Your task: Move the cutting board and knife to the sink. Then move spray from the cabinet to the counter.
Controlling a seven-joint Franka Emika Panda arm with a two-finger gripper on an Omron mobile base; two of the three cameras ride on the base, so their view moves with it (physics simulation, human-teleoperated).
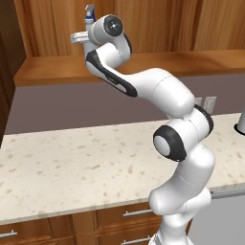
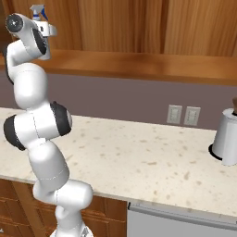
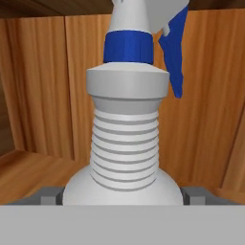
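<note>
hand view: the spray (image 3: 127,139) is seen close up, standing upright on the wooden floor of the cabinet (image 3: 43,95), with the ribbed grey neck centred and the blue collar and blue trigger above it. the two grey fingertips (image 3: 48,195) of the end effector (image 3: 122,196) are seen on either side of the bottle's shoulder, just beside it; the jaws are set wide, and whether the bottle is touched cannot be told. in the left base view the arm is raised to the cabinet (image 1: 143,28), and the end effector (image 1: 85,37) is placed at the spray (image 1: 89,14), whose blue-tipped head is visible above the wrist. in the right base view the spray (image 2: 39,13) is seen at the cabinet (image 2: 139,28) opening, well above the bench (image 2: 139,157). a white canister (image 2: 227,136) is stood on the bench, well apart from the spray.
</note>
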